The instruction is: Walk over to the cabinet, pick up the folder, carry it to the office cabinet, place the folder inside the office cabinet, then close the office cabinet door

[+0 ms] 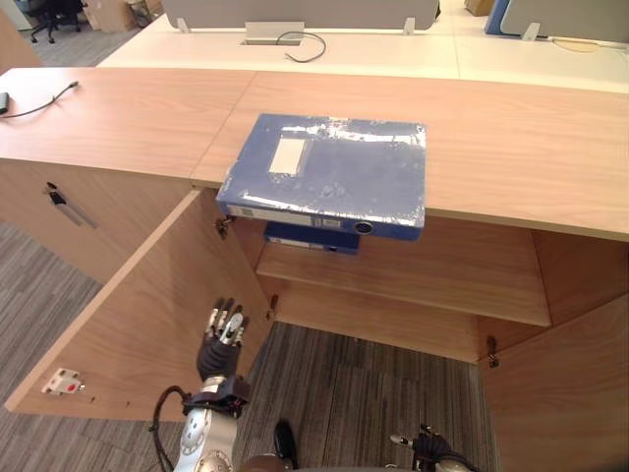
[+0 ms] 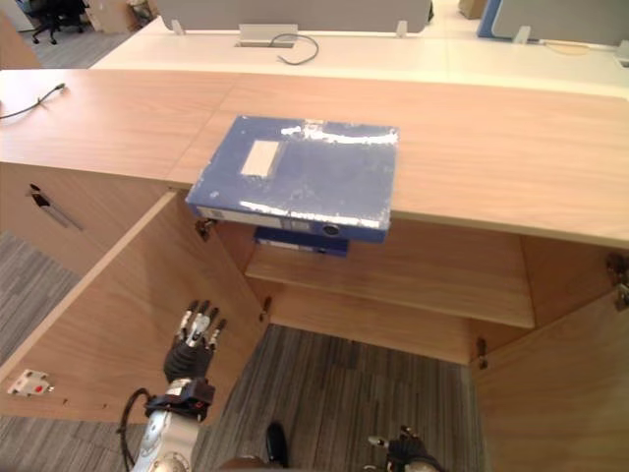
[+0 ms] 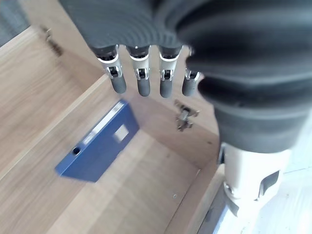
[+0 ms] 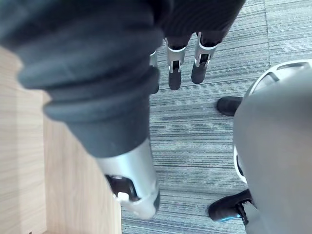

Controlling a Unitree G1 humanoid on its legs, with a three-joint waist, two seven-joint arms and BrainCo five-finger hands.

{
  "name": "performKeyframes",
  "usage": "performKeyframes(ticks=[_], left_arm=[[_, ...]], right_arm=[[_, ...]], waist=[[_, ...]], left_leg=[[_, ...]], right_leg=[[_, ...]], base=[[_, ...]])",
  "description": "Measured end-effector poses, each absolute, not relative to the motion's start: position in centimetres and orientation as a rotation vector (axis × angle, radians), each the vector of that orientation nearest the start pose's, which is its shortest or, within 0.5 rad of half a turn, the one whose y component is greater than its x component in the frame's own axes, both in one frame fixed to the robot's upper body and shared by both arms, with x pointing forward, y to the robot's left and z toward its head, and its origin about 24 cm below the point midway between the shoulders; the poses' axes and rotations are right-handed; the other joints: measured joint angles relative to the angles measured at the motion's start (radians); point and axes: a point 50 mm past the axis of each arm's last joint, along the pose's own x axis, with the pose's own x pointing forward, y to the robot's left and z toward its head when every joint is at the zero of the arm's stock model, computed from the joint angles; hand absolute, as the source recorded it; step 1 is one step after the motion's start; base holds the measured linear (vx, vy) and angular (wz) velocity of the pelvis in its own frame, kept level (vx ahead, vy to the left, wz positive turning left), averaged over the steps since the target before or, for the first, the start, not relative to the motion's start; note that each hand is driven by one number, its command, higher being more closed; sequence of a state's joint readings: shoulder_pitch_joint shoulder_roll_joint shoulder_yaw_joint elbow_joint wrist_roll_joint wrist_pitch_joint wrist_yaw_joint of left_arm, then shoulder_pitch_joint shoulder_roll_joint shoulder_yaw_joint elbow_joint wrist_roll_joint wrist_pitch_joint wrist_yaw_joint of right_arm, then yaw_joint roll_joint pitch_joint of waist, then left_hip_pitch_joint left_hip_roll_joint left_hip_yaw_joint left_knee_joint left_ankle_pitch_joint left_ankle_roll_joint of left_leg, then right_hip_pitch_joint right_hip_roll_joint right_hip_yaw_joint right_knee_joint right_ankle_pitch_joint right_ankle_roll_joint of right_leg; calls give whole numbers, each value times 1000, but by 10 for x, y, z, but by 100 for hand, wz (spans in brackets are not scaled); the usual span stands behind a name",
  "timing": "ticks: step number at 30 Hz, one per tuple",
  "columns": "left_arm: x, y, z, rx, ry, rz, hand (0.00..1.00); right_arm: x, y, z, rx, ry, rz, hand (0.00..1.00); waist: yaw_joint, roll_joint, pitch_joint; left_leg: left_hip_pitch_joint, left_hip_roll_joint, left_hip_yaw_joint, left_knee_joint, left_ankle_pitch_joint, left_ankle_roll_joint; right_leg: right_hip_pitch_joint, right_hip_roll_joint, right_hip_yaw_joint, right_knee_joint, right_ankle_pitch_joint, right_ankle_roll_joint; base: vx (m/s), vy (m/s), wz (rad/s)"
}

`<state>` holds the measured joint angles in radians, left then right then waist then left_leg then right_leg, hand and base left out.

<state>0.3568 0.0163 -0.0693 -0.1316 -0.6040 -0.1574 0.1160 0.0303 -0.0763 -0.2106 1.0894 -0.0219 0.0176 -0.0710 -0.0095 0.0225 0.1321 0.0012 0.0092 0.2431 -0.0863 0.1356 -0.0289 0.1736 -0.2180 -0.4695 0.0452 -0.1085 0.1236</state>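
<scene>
A large blue folder (image 1: 329,172) with a white label lies flat on the wooden cabinet top (image 1: 521,138), its front edge overhanging the open compartment. A second, smaller blue folder (image 1: 312,238) rests on the shelf (image 1: 423,275) just beneath it, also seen as the blue folder (image 3: 97,148) in the left wrist view. My left hand (image 1: 222,339) is low in front of the open left door, fingers straight, holding nothing. My right hand (image 1: 432,452) hangs at the lower edge over the carpet, its fingers (image 4: 174,73) relaxed and empty.
The cabinet's left door (image 1: 138,324) swings wide open toward me, and the right door (image 1: 570,393) is open too. A closed cabinet with a dark handle (image 1: 64,205) stands at the left. White desks with a cable (image 1: 305,44) lie behind.
</scene>
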Motion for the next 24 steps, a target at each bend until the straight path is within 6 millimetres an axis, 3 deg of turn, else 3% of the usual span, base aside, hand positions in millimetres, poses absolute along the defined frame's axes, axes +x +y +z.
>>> performKeyframes(ticks=[6,11,18,24], left_arm=[[177,174,19,-348,39,431,0],[179,172,32,-120,-22,480,0],[199,170,62,270,-216,528,0],[218,161,86,606,-400,459,0]], right_arm=[[101,-200,-161,-37,1120,-268,0],[97,-195,-162,-15,1122,-297,0],[94,-194,-163,-43,1136,-304,0],[96,-194,-164,-51,1145,-311,0]], waist=[[6,-1,-14],[7,-3,-34],[6,-8,-55],[-4,-12,-67]], left_leg=[[1,10,-27,-2,12,-2],[3,15,-29,-6,12,-3],[3,17,-26,-6,12,-3],[4,26,-11,-6,10,-6]], right_leg=[[19,16,-27,-5,-1,-2],[21,20,-27,-6,-4,-8],[21,23,-23,-11,-3,-9],[19,34,-8,-28,7,-16]], base=[[-14,-14,12],[0,0,0],[1,0,0],[7,-1,-8]])
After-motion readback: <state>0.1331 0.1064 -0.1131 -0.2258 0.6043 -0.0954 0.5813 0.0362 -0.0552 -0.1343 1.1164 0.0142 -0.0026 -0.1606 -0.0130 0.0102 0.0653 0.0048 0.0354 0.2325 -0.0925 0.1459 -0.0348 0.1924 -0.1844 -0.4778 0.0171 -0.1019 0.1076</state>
